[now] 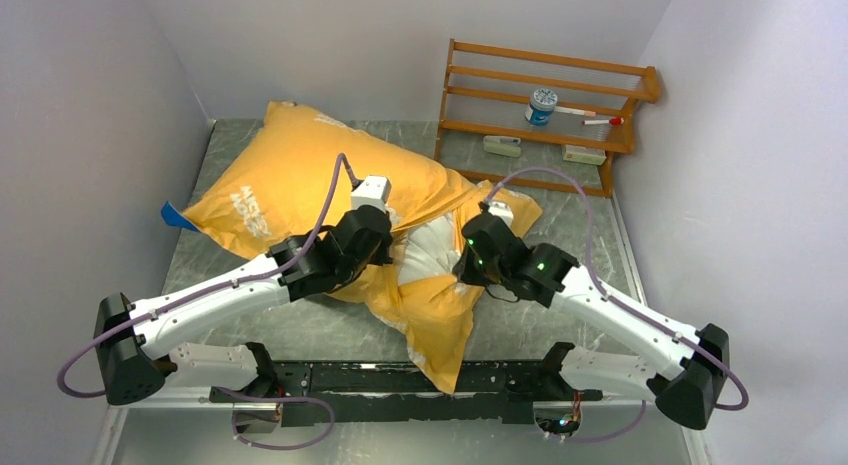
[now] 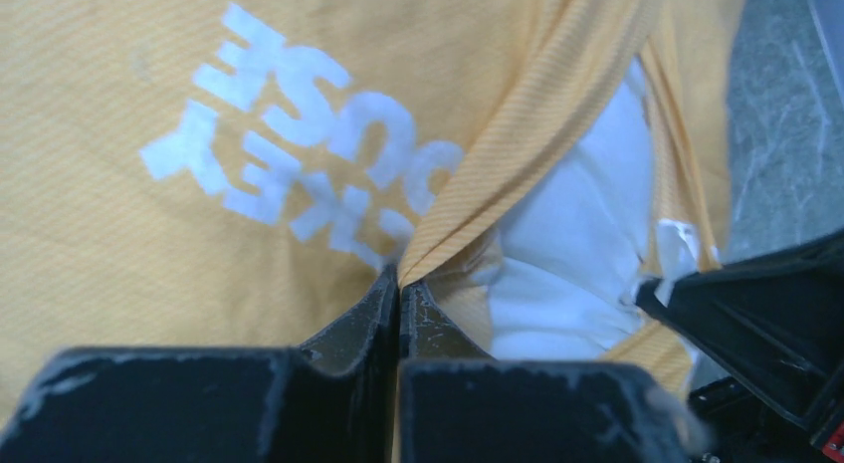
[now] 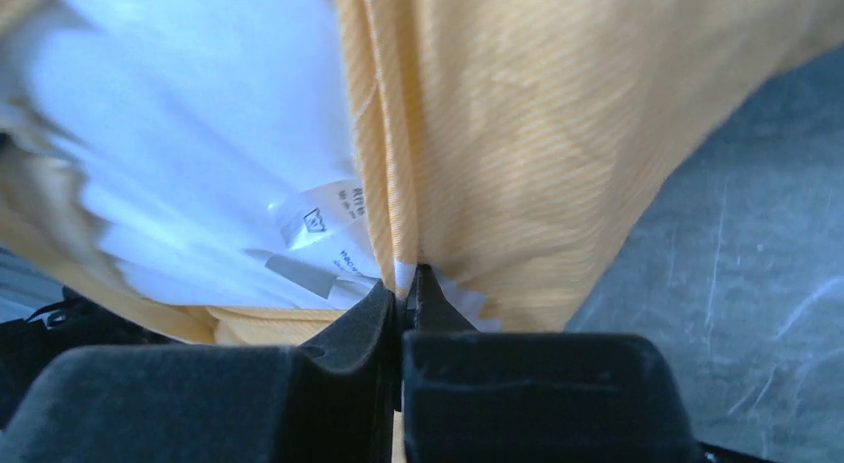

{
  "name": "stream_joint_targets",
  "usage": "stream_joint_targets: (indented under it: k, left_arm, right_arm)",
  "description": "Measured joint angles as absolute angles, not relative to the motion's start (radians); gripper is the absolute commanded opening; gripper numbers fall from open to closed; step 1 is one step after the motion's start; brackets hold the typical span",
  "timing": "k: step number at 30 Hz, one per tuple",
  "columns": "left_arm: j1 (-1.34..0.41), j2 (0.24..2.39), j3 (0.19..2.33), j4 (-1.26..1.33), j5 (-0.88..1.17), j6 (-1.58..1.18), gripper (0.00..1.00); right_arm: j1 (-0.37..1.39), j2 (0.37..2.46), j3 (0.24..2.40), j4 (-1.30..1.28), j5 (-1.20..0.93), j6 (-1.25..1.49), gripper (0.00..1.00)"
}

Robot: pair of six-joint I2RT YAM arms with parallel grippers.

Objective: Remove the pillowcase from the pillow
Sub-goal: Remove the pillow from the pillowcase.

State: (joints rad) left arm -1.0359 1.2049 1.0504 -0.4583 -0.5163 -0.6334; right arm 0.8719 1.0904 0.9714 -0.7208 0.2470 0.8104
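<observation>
Right now your left jaws are squeezed together on a fold of the pillowcase point(image 2: 119, 264), right at the edge where it opens. Your right jaws are squeezed together too. They pinch the other edge of that opening, where a thin white hem shows. Between the two pinches the cloth gapes a little, and you can see the pillow point(image 2: 577, 234), white and puffy, peeking out. A small white label point(image 3: 323, 219) with dark print sits on the pillow, just beside the right jaws. Most of the pillow is inside the pillowcase. The orange-yellow side faces up, and its white letters point(image 2: 299, 174) are near your left jaws. From above, the stuffed pillowcase lies slanted on the grey table point(image 1: 330, 335), from the far left toward the near middle. Its loose end reaches the black rail point(image 1: 340, 375) at the near edge. A small blue corner point(image 1: 178, 216) pokes out from under it on the left. Your left arm point(image 1: 220, 295) and right arm point(image 1: 620, 310) come in from each side and meet over the middle. A wooden rack point(image 1: 560, 85) stands at the far right, with a little blue and white tub point(image 1: 543, 106) on it.
</observation>
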Motion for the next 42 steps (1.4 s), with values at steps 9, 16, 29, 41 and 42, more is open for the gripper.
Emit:
stream_joint_targets:
  k: [9,16,29,41,42]
  left_arm:
    - [-0.955,1.18,1.031,-0.553,-0.509,-0.64,0.05]
    - [-0.785,1.085,0.952,-0.558,-0.35,-0.583,0.05]
    - [-0.778,1.148,0.963,-0.437,-0.031,-0.425,0.05]
    - [-0.847,1.164,0.974,-0.435,-0.03,-0.435,0.05]
    - [-0.849,1.164,0.974,-0.435,-0.034,-0.436,0.05]
  right_arm:
    - [0.861,0.957,0.756,-0.691,0.234,0.973,0.0]
    - [0.842,0.983,0.614,-0.548,0.212,1.083,0.0]
    - [0.822,0.969,0.964,-0.659,0.241,0.764,0.6]
    - [0.576,1.332,1.161,-0.656,0.2,0.585,0.56]
    - [0.574,1.353,1.171,-0.656,0.195,0.575,0.53]
